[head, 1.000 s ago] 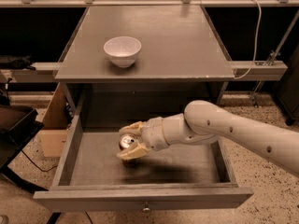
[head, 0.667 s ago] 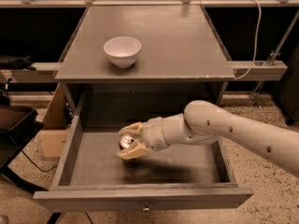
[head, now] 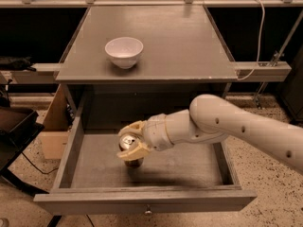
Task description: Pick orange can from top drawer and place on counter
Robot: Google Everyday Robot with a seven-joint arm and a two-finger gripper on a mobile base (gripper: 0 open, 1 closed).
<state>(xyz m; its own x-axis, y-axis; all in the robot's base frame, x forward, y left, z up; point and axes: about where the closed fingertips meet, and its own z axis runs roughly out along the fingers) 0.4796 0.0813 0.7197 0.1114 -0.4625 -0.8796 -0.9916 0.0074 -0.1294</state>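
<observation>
A: Beige arm [head: 227, 124] first, operator: yours reaches in from the right. Its forearm slopes down and leftward over the open top drawer [head: 189, 167], with the wrist turned so the tool [head: 129, 142] points left.

B: And the tool itself?

A: Your tool grips the orange can [head: 134, 162], one finger on its far side and one on its near side. The can is upright inside the drawer, left of centre.

B: Any change from a second ago?

A: A slight one. Arm and tool sit a little higher, the tool now closed on the can, and the white bowl [head: 124, 51] rests on the counter [head: 180, 41] above.
</observation>
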